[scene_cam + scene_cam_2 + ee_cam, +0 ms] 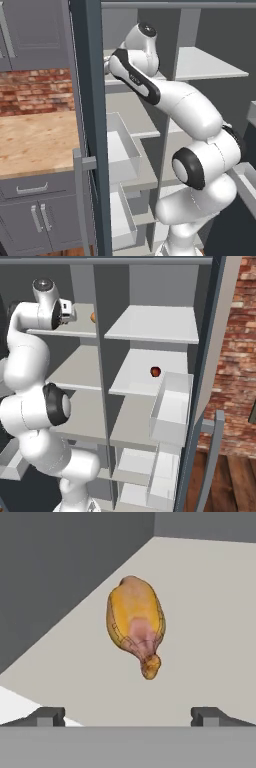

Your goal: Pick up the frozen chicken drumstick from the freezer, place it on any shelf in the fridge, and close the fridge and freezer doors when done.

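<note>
No brand, label or writing can be read anywhere on the slate-grey unit or its contents. In the hand view the frozen chicken drumstick lies flat on a smooth, pale grey shelf of the freezer, close to the dark back corner; it is a lumpy teardrop, golden-yellow on its flanks with a pinkish-brown patch running down to a narrow knobbed end that points toward the camera. The gripper hovers short of it with its two dark, blocky tips spread wide (wider than the drumstick) and nothing between them. In the right base view the white arm reaches onto an upper freezer shelf, where the drumstick shows as a small orange lump. A small dark red apple sits on a fridge shelf, beside a clear box-like door bin.
</note>
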### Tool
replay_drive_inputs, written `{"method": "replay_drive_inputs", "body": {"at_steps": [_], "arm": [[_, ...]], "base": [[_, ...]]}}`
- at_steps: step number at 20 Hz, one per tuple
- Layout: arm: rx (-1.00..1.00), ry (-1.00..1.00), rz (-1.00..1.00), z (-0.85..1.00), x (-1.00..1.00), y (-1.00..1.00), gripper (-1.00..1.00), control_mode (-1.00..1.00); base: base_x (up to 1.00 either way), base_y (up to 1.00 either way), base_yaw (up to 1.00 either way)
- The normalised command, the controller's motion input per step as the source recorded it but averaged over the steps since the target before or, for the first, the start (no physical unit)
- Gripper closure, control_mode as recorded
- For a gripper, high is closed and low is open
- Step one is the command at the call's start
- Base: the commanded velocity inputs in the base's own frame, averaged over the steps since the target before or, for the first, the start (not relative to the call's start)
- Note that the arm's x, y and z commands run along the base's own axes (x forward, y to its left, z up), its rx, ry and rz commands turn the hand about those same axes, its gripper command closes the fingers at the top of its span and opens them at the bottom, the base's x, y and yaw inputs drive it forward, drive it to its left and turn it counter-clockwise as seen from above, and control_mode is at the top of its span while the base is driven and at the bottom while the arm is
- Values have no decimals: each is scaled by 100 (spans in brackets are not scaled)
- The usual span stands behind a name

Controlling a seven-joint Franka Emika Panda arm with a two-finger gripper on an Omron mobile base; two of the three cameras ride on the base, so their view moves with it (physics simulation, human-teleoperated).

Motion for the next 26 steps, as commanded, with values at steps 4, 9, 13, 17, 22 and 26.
{"method": "replay_drive_inputs", "body": {"at_steps": [4,9,13,17,22,26], "arm": [[-2,8,0,0,47,30,-100,-100],[0,11,1,0,44,31,-100,-100],[0,11,1,0,43,22,-100,-100],[0,5,3,0,37,3,-100,-100],[0,3,5,-4,29,0,-100,-100],[0,4,5,-17,31,2,-100,-100]], "base": [[0,0,0],[0,0,0],[0,0,0],[0,0,0],[0,0,0],[0,0,0]]}}
